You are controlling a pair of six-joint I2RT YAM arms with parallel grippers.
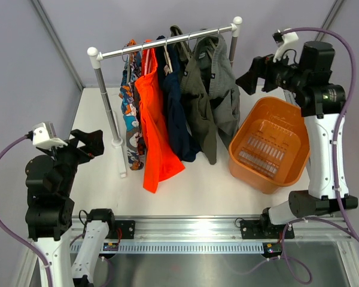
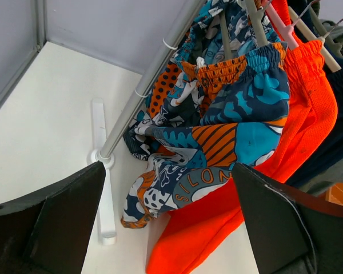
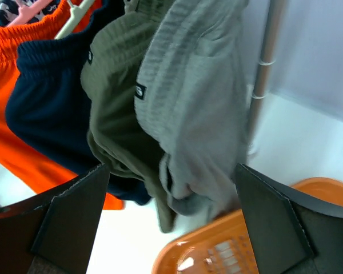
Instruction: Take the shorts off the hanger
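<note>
Since both drab pairs are plain soft cloth, we judge them light and limp, quick to bunch, and likelier to snag on a hanger than to slip off. Grey shorts (image 3: pixel 200 97) hang at the right end of the rail (image 1: pixel 167 43), upper centre-right in the top view, touching the olive shorts (image 3: pixel 111 114) just left of them.

Best hold, we think: pinch a thick fold below the waistband, near the small dark label (image 3: pixel 139 90).

Right hand (image 3: pixel 171 171): fingers apart, empty, facing the grey pair, not touching it. Left hand (image 2: pixel 168 171): fingers apart, empty, at the lower left of the top view.

Orange basket (image 1: pixel 269 143) sits on the desk (image 1: pixel 185 191), right of the grey pair.

Hidden:
- Hanger bodies sit under the cloth.
- We cannot tell whether the shorts are clipped or draped.
- Both waistbands are cut off at the top of the right wrist view.
</note>
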